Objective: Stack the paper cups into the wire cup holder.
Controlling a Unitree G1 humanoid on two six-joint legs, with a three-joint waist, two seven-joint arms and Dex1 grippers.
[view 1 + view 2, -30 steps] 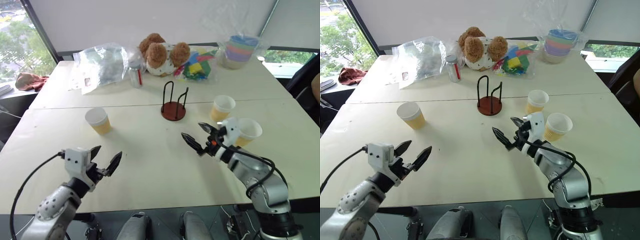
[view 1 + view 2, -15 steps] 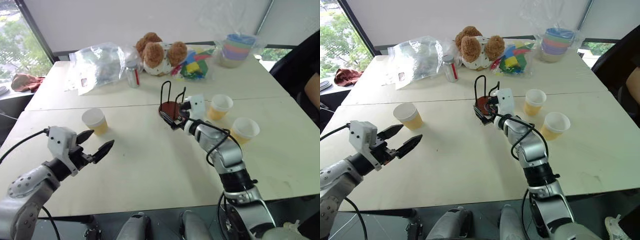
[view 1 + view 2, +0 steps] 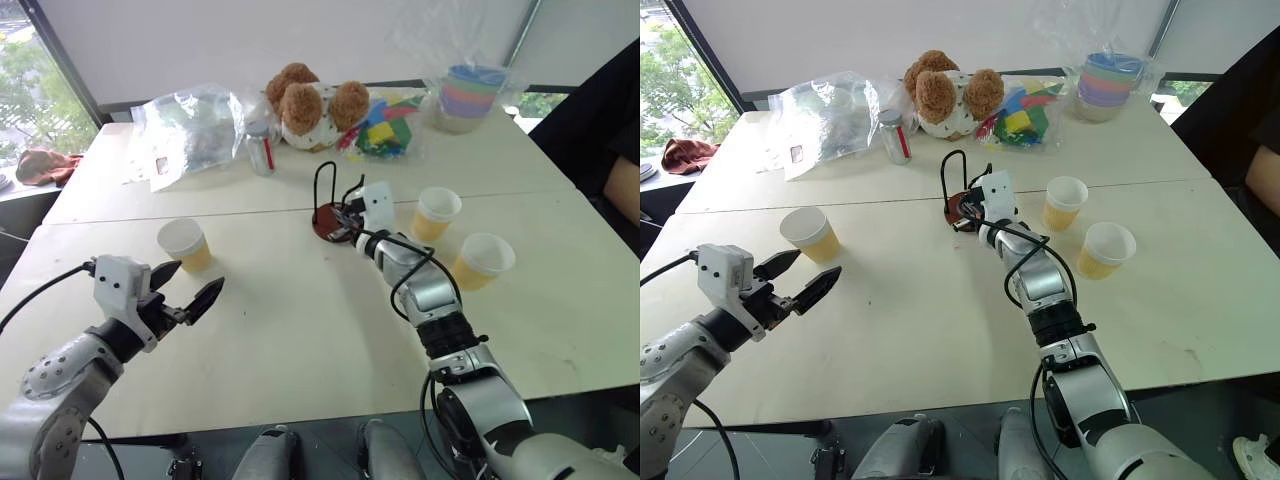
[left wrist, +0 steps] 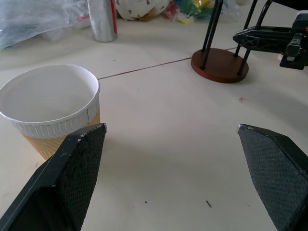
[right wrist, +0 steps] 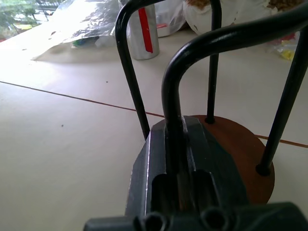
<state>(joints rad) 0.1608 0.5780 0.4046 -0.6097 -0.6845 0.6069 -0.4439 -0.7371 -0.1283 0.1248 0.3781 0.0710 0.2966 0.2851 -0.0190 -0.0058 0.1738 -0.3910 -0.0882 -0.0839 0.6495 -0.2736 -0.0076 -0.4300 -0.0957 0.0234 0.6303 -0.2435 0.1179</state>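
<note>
Right now right gripper (image 3: 962, 212) is clamped shut on one black wire loop of the wire cup holder (image 3: 331, 205); the right wrist view shows the loop pinched between the fingers (image 5: 185, 159), red-brown disc base just beyond them on the bench (image 3: 300, 340). Two paper cups sit to that gripper's right, empty and upright: nearer cup (image 3: 436, 213) just beside it, farther cup (image 3: 481, 260) further right and closer to the robot. Left gripper (image 3: 188, 291) hovers low over the bench, fingers spread wide, holding nothing. Third cup (image 3: 184, 244) stands just ahead of the left gripper, near its left finger (image 4: 72, 168), not touching. Holder is well apart from the left gripper, ahead and to its right. Behind the holder: teddy bear (image 3: 307, 102), clear plastic bag (image 3: 195, 125), small can (image 3: 259, 152), pastel bowls (image 3: 472, 98).
</note>
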